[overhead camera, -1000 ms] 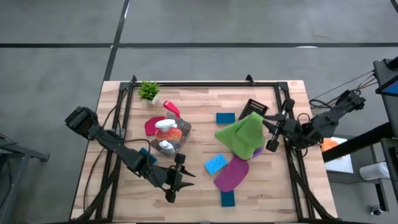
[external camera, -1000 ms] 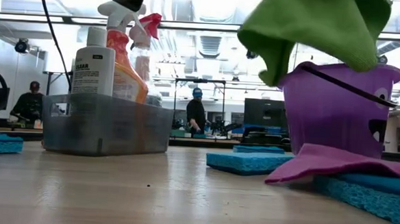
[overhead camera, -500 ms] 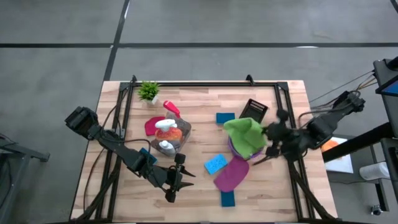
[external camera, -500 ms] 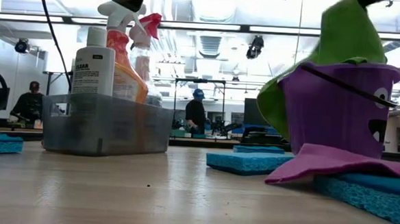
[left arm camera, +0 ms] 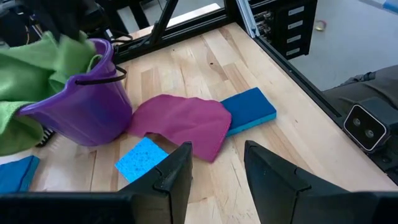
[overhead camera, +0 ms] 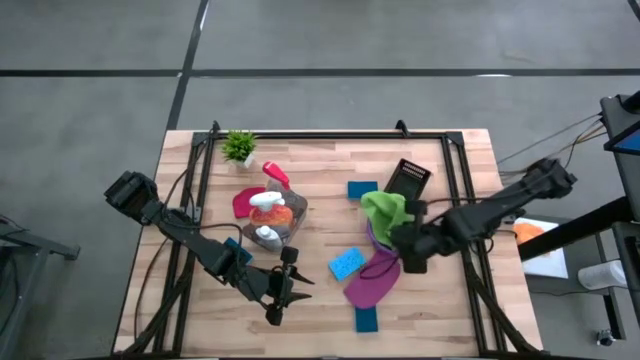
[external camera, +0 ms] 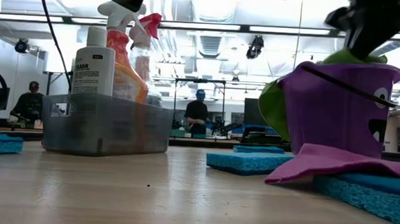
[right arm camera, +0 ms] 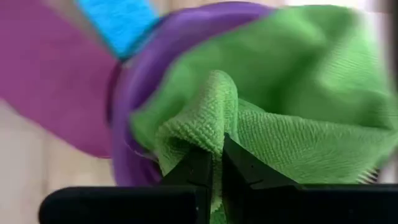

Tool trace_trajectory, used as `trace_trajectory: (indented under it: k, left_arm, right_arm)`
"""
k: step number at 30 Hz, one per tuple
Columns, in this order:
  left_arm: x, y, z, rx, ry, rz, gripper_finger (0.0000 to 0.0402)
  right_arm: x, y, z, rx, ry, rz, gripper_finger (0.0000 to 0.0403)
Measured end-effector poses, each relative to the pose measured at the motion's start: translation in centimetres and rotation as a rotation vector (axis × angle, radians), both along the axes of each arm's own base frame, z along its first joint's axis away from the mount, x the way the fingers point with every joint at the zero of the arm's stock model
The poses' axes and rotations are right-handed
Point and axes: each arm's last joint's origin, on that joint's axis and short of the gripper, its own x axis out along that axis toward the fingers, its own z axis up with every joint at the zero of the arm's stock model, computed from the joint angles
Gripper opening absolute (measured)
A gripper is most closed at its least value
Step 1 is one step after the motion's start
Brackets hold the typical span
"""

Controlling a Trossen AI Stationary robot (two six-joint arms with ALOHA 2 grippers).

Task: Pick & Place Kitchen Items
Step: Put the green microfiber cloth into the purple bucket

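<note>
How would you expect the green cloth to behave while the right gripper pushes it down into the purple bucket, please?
Probably floppy: the green cloth bunches in folds around the right gripper, which pinches it. It may not pack neatly, since part of it spills over the rim of the purple bucket. The bucket looks light and could shift or tip if pushed off-centre.

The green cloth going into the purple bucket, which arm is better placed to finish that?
Right. The right gripper is pinched on the green cloth directly over the purple bucket. The left gripper hangs open near the table's front edge, holding nothing.
</note>
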Motion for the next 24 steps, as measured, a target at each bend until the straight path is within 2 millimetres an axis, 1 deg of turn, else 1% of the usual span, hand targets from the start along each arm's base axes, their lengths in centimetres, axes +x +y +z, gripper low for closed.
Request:
trace_trajectory:
  k: [4, 9, 13, 18, 21, 24]
  left_arm:
    - [0.0, 0.0, 0.0, 0.000, 0.000, 0.000, 0.0147]
    - [0.0, 0.0, 0.0, 0.000, 0.000, 0.000, 0.0147]
    - [0.0, 0.0, 0.0, 0.000, 0.000, 0.000, 0.0147]
    - [0.0, 0.0, 0.0, 0.000, 0.000, 0.000, 0.0147]
    - [0.0, 0.0, 0.0, 0.001, 0.000, 0.000, 0.0147]
    - [0.0, 0.0, 0.0, 0.000, -0.001, 0.000, 0.0147]
  right_arm:
    - [1.7, -0.7, -1.5, 0.050, 0.089, 0.055, 0.0018]
    - [2.9, -2.3, -3.3, 0.083, 0.187, 0.071, 0.0018]
    - [3.4, -3.4, -5.1, 0.126, 0.225, 0.089, 0.0018]
    - [3.9, -4.1, -7.2, 0.191, 0.235, 0.125, 0.0018]
    - [4.0, -4.2, -8.0, 0.189, 0.260, 0.122, 0.0018]
    - [4.1, -4.2, -8.4, 0.183, 0.274, 0.119, 0.0018]
